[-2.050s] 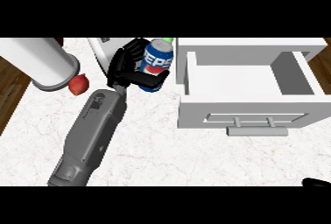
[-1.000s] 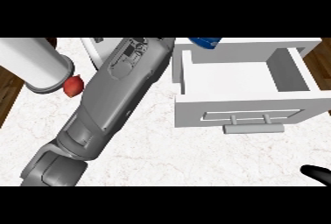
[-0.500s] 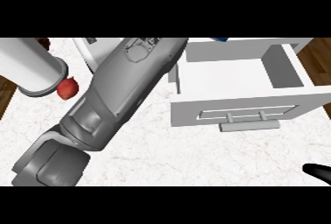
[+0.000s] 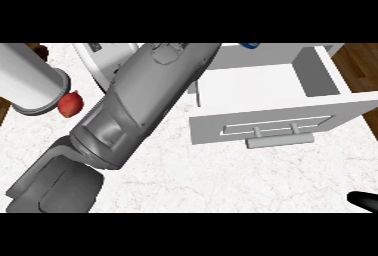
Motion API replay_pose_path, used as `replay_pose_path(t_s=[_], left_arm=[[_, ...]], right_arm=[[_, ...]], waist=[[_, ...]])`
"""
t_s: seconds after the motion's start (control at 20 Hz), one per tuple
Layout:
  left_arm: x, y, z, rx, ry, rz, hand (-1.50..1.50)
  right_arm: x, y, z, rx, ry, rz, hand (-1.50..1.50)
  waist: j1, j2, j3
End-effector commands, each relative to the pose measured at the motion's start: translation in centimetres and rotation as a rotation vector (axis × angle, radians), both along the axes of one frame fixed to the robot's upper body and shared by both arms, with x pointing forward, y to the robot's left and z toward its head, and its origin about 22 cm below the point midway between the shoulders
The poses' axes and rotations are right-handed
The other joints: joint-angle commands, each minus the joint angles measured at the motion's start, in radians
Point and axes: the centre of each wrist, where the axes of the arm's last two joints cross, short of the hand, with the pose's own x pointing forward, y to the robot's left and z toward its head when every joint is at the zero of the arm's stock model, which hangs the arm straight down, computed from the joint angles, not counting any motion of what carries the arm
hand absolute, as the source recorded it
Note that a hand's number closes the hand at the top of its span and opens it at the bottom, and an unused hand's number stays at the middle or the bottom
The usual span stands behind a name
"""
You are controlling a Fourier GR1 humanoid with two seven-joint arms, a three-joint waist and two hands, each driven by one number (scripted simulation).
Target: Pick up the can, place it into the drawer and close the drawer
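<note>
The white drawer [image 4: 325, 75] stands open at the right, its front panel and handle [image 4: 277, 141] facing me and its floor bare. At the picture's top edge, in front of the drawer's back wall, a small blue sliver of the can [image 4: 249, 45] shows. My grey left forearm [image 4: 140, 100] runs diagonally from the lower left up to the top edge beside the drawer's left wall. Its hand lies past the edge and is hidden. A black tip of my right hand [image 4: 363, 200] pokes in at the lower right corner, low on the counter.
A large white cylinder [image 4: 33, 82] stands at the far left with a small red fruit-like thing [image 4: 70, 103] beside it. A white appliance [image 4: 111, 55] sits at the back, partly behind the forearm. Marble counter [image 4: 221, 175] spreads in front of the drawer.
The left arm has stretched up and to the right, carrying the can from the counter's back towards the drawer. Hand and most of the can have left the view.
</note>
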Motion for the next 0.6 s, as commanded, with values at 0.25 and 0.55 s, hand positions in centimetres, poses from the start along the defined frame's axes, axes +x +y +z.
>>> replay_pose_path(t_s=[0.25,0.55], left_arm=[[0.2,-0.3,0.4,-0.006,-0.036,0.088,-1.5],[0.4,0.3,-0.9,-0.053,-0.01,0.099,-1.5]], right_arm=[[1.3,-0.1,0.7,-0.101,-0.038,0.011,-1.5],[2.0,1.0,1.2,-0.247,-0.082,0.064,-1.5]], waist=[[-0.013,0.007,0.001],[-0.023,0.014,0.001]])
